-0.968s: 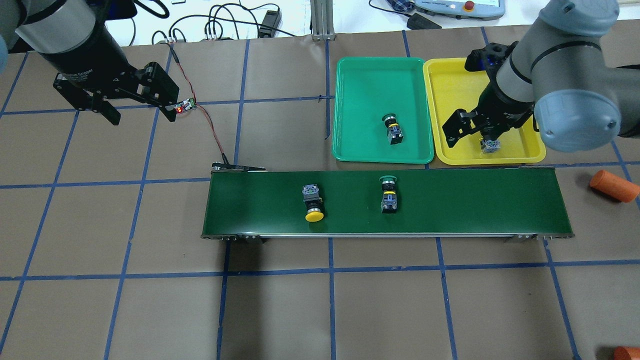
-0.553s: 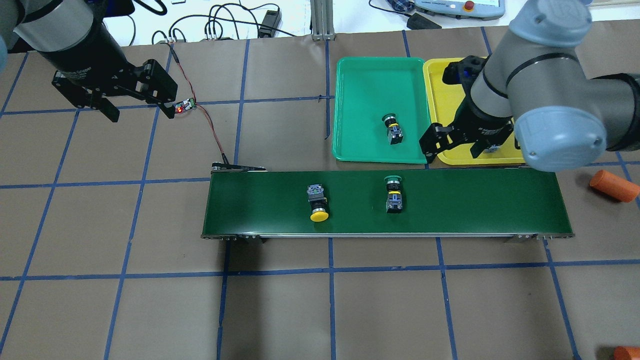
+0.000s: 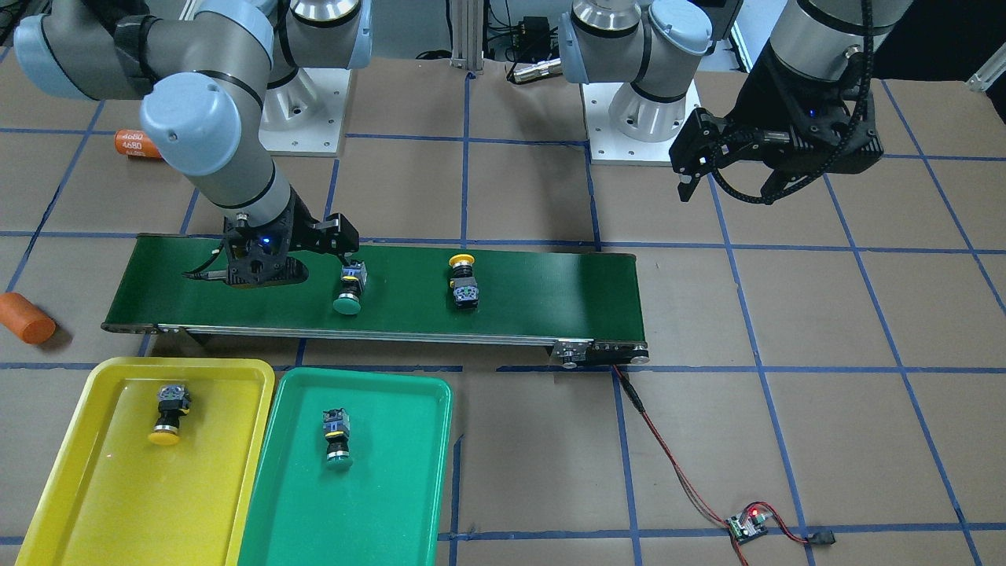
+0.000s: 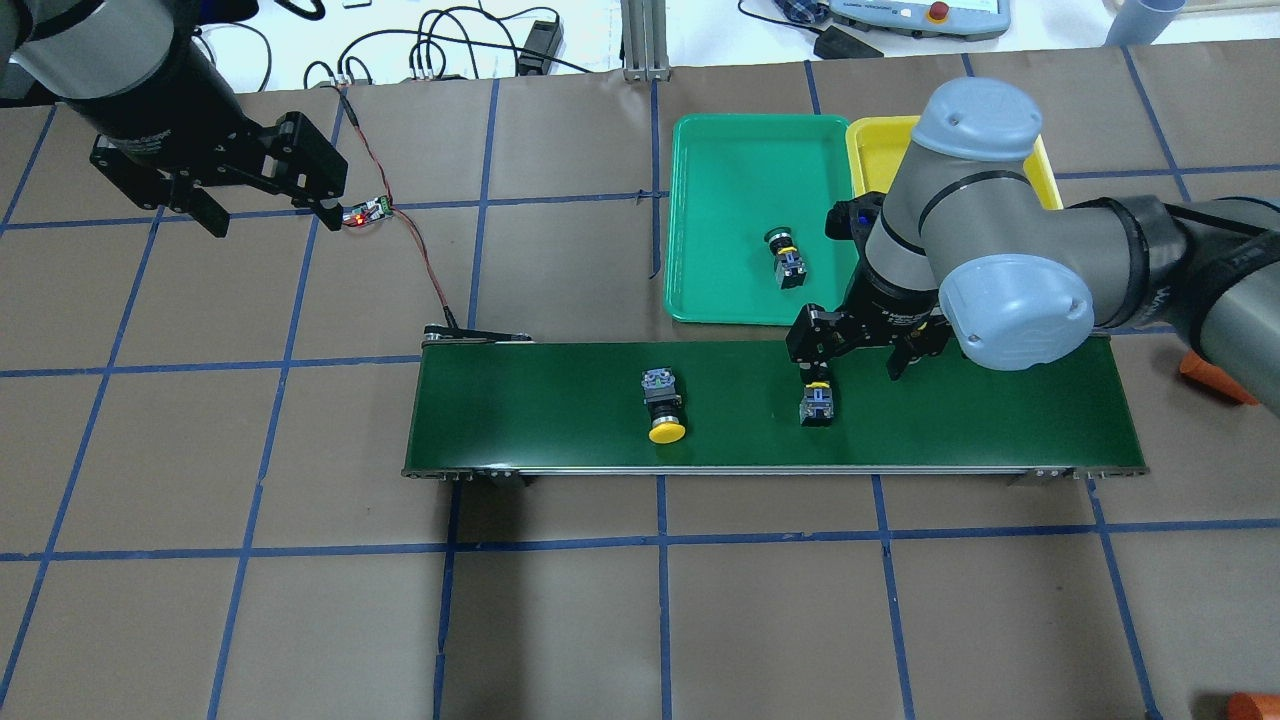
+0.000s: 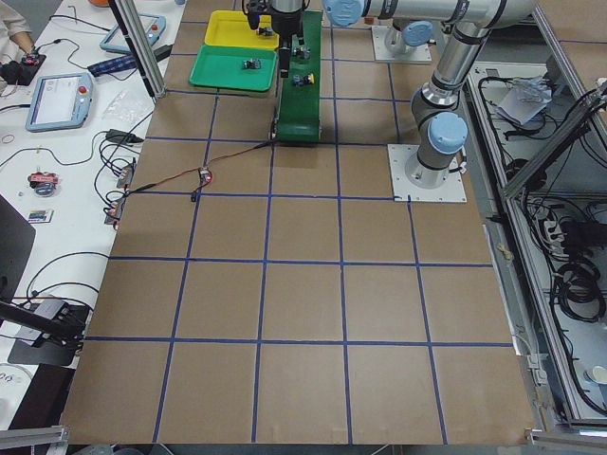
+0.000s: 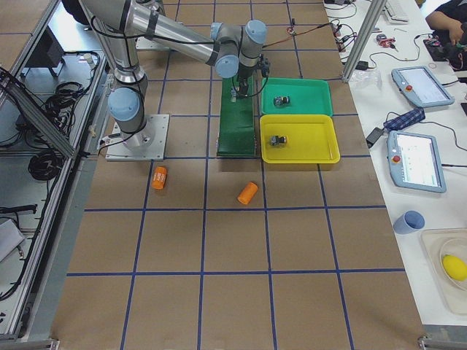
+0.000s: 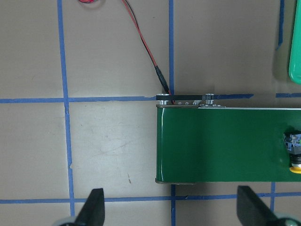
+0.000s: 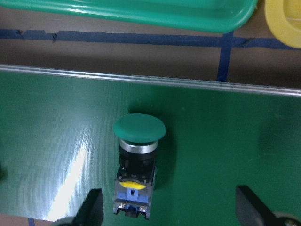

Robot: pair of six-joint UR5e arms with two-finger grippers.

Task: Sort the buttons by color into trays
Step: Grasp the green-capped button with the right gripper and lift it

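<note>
A green button [image 4: 817, 400] lies on the dark green belt [image 4: 520, 400], cap toward the trays; it also shows in the front view [image 3: 350, 291] and the right wrist view [image 8: 138, 165]. My right gripper [image 4: 855, 350] is open and empty just above it; the button sits nearer the left finger [image 8: 91, 209]. A yellow button [image 4: 662, 402] lies further left on the belt. The green tray [image 4: 740, 150] holds a green button [image 4: 787, 258]. The yellow tray [image 3: 94, 503] holds a yellow button [image 3: 169, 413], hidden overhead by my right arm. My left gripper [image 4: 268, 212] is open and empty, far left.
A small circuit board [image 4: 365, 212] with a red light lies behind the belt's left end, wired to it. Orange cylinders lie right of the belt [image 4: 1215, 375] and near the right base [image 3: 137, 144]. The trays touch side by side behind the belt.
My right gripper left the yellow tray, with the yellow button staying in it, and moved to above the belt's green button. Both belt buttons drifted right. My left gripper shifted slightly away.
</note>
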